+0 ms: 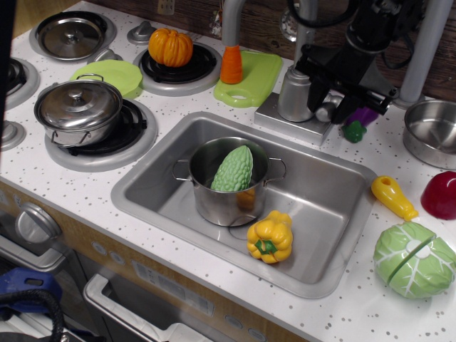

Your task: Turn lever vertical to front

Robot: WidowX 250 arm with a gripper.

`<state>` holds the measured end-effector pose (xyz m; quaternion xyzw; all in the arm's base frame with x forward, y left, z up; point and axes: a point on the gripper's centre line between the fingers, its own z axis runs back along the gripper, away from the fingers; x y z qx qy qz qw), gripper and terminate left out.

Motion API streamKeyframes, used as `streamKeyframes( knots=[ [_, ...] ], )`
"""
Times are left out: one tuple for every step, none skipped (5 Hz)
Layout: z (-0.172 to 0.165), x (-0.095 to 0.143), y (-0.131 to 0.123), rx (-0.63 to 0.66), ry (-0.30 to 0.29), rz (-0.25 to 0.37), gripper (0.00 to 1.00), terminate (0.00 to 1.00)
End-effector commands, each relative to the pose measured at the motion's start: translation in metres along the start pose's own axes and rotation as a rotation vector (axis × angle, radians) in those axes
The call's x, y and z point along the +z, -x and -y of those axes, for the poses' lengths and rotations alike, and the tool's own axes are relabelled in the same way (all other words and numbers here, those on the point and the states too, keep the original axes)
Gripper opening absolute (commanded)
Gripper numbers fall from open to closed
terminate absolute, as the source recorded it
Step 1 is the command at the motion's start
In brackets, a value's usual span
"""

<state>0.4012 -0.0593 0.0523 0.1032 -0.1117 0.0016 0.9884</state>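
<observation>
The faucet's cylindrical metal body (294, 92) stands behind the sink. Only the lever's round stub (328, 108) shows at the body's right side. The paddle is hidden behind my black gripper (340, 91), which hangs low right over the lever's place and beside the faucet body. The frame does not show how the jaws stand or whether they hold the paddle. The purple toy eggplant (358, 121) lies just right of the gripper, partly covered by it.
The grey spout pipe (231, 18) rises behind. The sink (335, 206) holds a steel pot (228, 196) with a green gourd (232, 169), and a yellow pepper (270, 237). A steel bowl (431, 132), a cabbage (413, 258) and a yellow toy (393, 197) lie at the right.
</observation>
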Motion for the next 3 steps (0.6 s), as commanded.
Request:
streamKeyframes(
  knots=[
    [-0.004,0.015,-0.005,0.029,0.049,0.057,0.0,0.0],
    [-0.004,0.006,-0.004,0.032,0.083,0.057,0.0,0.0],
    [-0.005,0.003,-0.004,0.031,0.119,0.045,0.0,1.0]
  ],
)
